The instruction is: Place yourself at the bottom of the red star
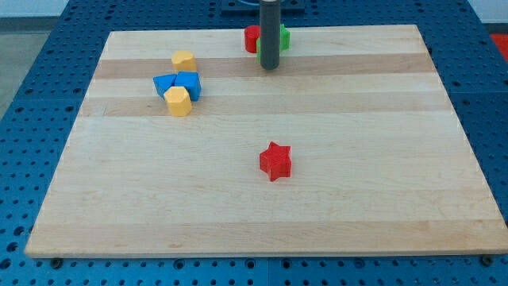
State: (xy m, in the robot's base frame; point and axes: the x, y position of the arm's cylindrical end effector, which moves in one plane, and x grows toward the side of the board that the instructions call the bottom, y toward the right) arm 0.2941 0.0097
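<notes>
The red star (275, 161) lies on the wooden board (357, 199), a little right of the middle. My tip (270, 67) is near the view's top, well above the star and almost in line with it. The rod stands in front of a red block (252, 38) and a green block (283, 37) at the board's top edge and hides part of both.
At the upper left is a cluster: a yellow block (183, 59), two blue blocks (164, 84) (190, 83) and a yellow hexagonal block (178, 102). The board rests on a blue perforated table (32, 95).
</notes>
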